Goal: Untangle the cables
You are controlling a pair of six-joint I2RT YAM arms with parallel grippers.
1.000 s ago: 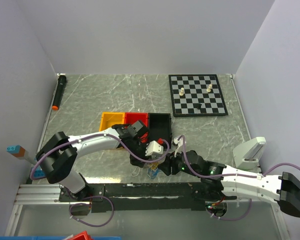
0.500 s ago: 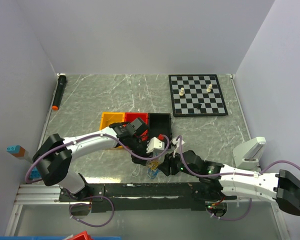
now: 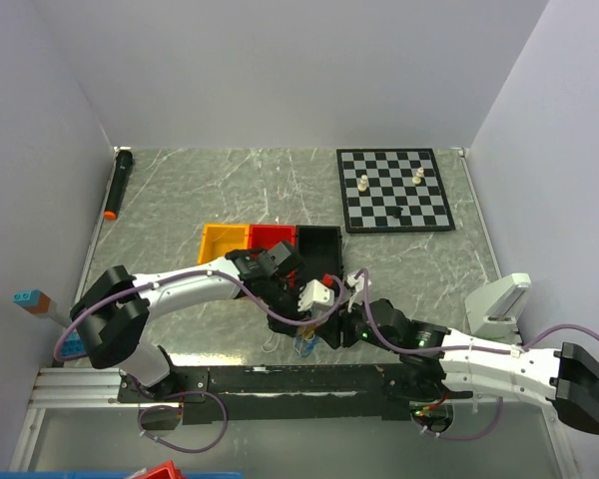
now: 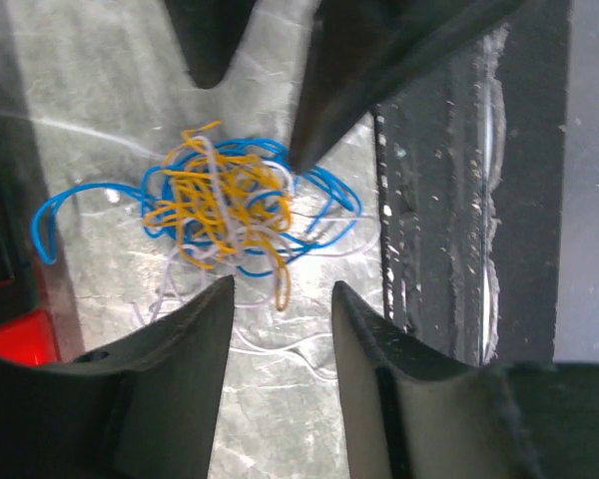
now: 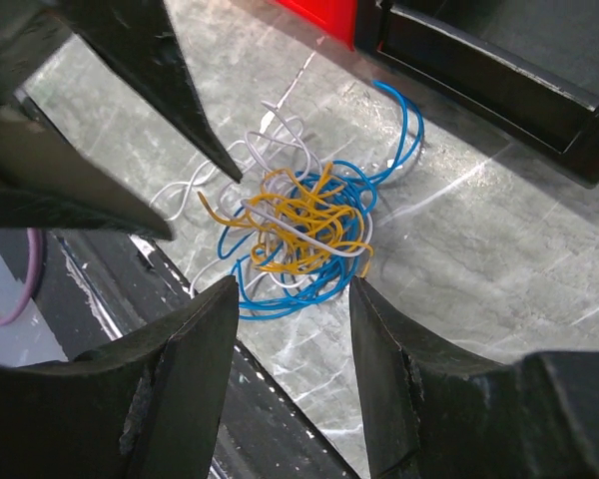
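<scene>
The cables are a small clump of blue, yellow-orange and white wires lying on the marble table near its front edge, seen also in the left wrist view and from above. My left gripper is open and empty, hovering just beside the clump. My right gripper is open and empty, hovering over the clump's other side. Both grippers face each other over the clump, left gripper and right gripper in the top view.
Yellow, red and black bins stand just behind the grippers. A chessboard with a few pieces lies at the back right. A black marker lies at the back left. The black front rail runs close to the clump.
The left gripper has risen slightly and shifted nearer the clump. The right gripper has barely moved. The clump stays in place.
</scene>
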